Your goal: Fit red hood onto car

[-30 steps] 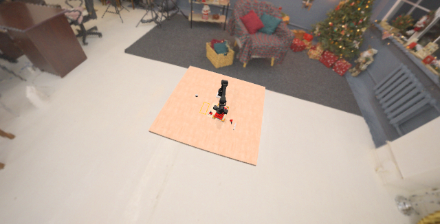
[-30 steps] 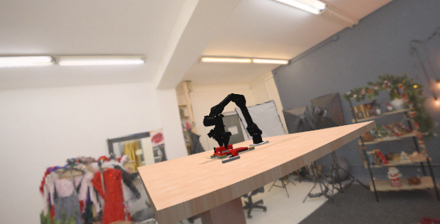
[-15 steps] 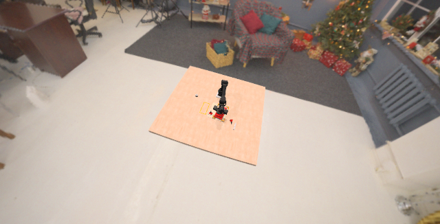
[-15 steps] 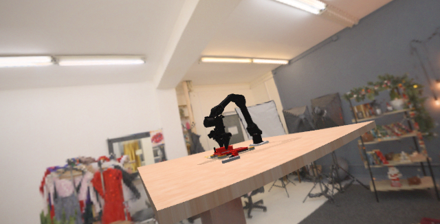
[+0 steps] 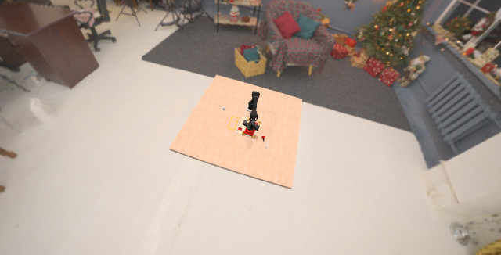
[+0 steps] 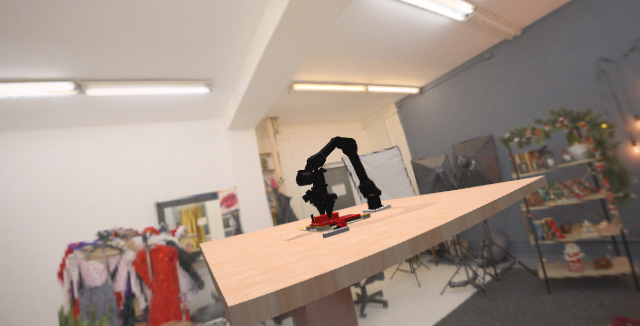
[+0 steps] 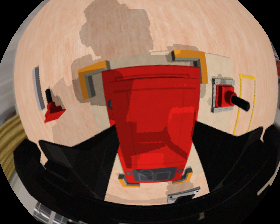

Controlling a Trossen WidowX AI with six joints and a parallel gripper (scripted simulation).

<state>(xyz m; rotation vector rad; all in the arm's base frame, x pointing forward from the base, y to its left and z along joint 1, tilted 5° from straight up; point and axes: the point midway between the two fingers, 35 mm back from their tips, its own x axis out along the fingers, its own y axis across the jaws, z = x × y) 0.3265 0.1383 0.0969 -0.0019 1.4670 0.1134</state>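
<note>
Gripper (image 5: 251,129) (image 6: 328,215) (image 7: 155,125) hangs over the jig in the top view, probably for lowering. Exterior: its fingers reach down to red bodywork. Wrist: they pinch the red hood (image 7: 153,115) by its sides, between orange corner brackets (image 7: 93,67), likely keeping boss holes unobstructed.

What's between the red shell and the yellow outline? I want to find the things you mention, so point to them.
Wrist view: an orange bracket (image 7: 204,70) by the shell (image 7: 156,112) (image 6: 320,221) (image 5: 249,132), then a red piece (image 7: 222,93) (image 5: 239,129) with a black handle (image 7: 240,103).

Hood (image 7: 153,117) between the jig's corners (image 7: 93,80)
</note>
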